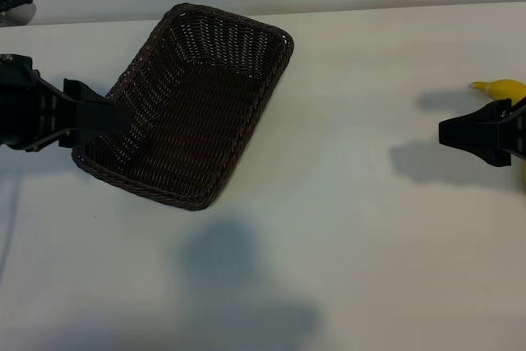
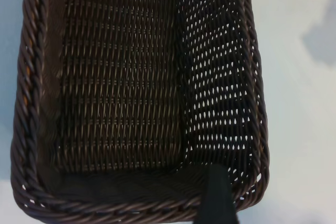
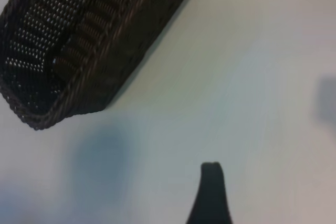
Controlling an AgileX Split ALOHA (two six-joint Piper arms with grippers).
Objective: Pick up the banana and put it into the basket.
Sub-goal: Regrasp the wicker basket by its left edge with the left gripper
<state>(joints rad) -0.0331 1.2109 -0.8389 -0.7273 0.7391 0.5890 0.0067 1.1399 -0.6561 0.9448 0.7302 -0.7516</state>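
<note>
The dark brown wicker basket (image 1: 197,100) lies left of the table's middle, with nothing inside it. My left gripper (image 1: 119,117) is at the basket's left end and is open. In the left wrist view one black finger (image 2: 216,195) hovers above the rim (image 2: 105,211) near a corner of the basket (image 2: 121,77). The yellow banana (image 1: 501,88) lies at the far right edge, mostly hidden behind my right gripper (image 1: 460,131). That gripper hangs open above the bare table and holds nothing. One of its fingers (image 3: 210,192) shows in the right wrist view, with the basket (image 3: 84,45) far off.
The white table (image 1: 353,203) stretches bare between the basket and the banana. Soft shadows lie on it near the front and under the right gripper. Part of my left arm shows at the far left back corner.
</note>
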